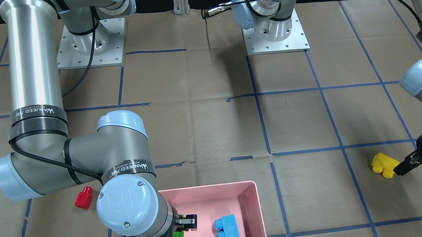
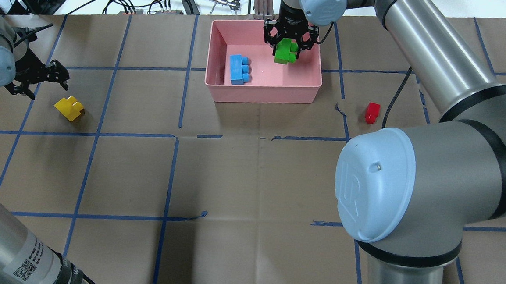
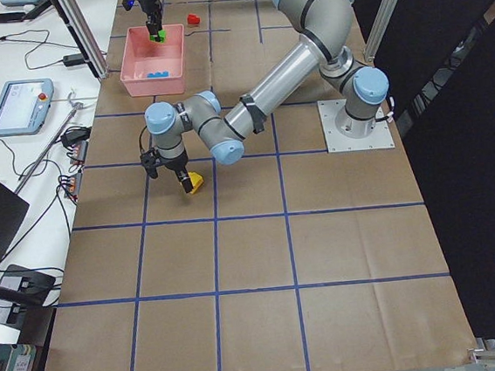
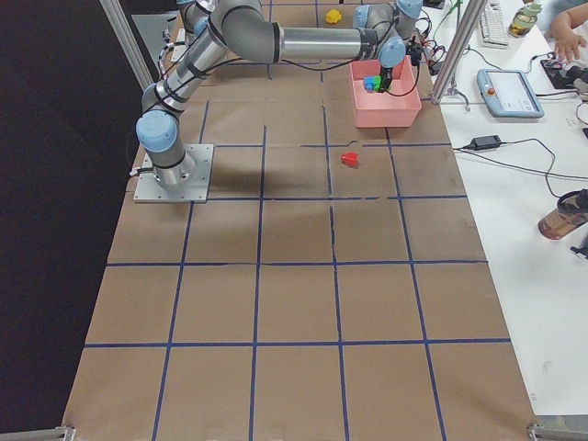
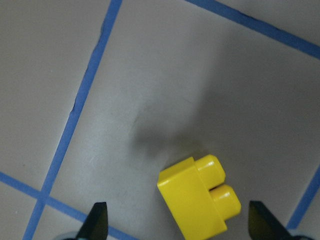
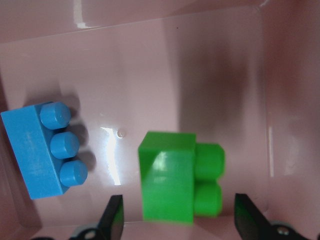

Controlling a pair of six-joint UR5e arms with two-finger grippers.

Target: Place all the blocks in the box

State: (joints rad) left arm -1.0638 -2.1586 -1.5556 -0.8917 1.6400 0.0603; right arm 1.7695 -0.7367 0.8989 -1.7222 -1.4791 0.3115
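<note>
My right end effector [image 6: 179, 220] hangs inside the box [image 2: 262, 99] with its fingers spread wider than the green block [image 2: 285, 51], a gap on each side, so it has hold of nothing. The block sits between those fingers in the box's right half, apart from the light blue block [image 2: 239, 69] in the left half. I cannot tell whether the green one lies flat on the floor. To finish this well, I judge I should lift straight up, fingers wide, so no pad catches a stud and drags the block over the rim.

My left end effector [image 5: 179, 222] is also open and empty, poised over the yellow block [image 5: 197, 202], which lies on the desk [image 2: 250, 181] well apart from the box, off its left side. The block sits between the fingertips but nearer one of them, so I would centre before descending and closing. The red block [image 2: 372, 113] waits near the box's right side
</note>
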